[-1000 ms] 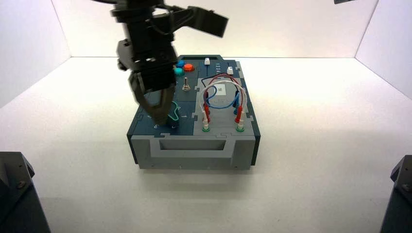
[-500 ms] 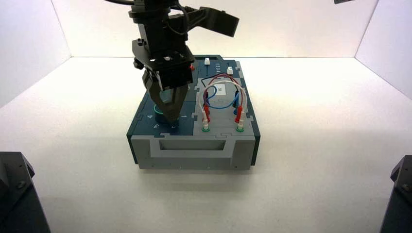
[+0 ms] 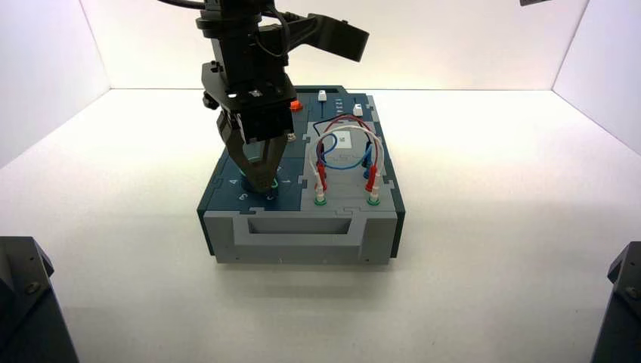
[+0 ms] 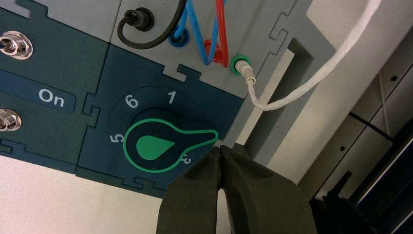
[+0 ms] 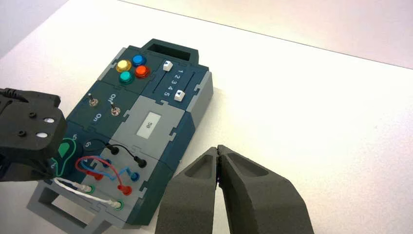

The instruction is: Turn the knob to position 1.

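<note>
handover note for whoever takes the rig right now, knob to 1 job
Left gripper: shut, holding nothing, tips just beside the knob's pointed lobe.
Right gripper: shut, parked off to the side of the box, above the table.
Knob: its lobe points at the numeral 2, so it is not at 1 yet.
Left to do: turn the lobe on to 1.

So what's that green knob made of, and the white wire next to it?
The knob looks like matte, hard plastic: flat dark-teal colour, a crisp lighter green outline, no shine. The white wire seems to be a soft rubbery or woven sleeve, since it bends in a loose curve, ending in a white plastic-looking plug. Both are guesses from looks.
</note>
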Robot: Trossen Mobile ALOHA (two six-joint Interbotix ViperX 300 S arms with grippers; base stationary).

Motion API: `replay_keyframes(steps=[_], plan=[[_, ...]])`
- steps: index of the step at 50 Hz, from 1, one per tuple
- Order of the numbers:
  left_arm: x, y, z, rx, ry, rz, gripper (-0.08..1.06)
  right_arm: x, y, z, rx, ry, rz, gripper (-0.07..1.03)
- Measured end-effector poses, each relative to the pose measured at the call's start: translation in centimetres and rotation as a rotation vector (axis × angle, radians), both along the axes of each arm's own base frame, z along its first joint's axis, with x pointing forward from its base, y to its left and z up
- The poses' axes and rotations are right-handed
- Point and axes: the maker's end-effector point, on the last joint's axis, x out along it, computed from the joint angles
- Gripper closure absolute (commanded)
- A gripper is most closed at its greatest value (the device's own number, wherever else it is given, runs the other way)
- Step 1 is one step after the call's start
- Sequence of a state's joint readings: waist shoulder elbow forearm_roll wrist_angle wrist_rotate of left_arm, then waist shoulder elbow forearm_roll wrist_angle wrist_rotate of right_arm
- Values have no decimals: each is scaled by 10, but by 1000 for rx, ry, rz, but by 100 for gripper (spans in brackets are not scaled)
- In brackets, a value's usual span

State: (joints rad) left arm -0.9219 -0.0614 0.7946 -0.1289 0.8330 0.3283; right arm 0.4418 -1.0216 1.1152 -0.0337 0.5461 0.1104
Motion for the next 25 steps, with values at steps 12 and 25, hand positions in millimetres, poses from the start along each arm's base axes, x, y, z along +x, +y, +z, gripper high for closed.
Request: replay_keyframes(steps=[12,25], plan=[[0,1,0,4,0,-15,100,0,0,0,0,0,0,99],[0,2,-3,13,3,-27,100,0,0,0,-1,1,0,98]])
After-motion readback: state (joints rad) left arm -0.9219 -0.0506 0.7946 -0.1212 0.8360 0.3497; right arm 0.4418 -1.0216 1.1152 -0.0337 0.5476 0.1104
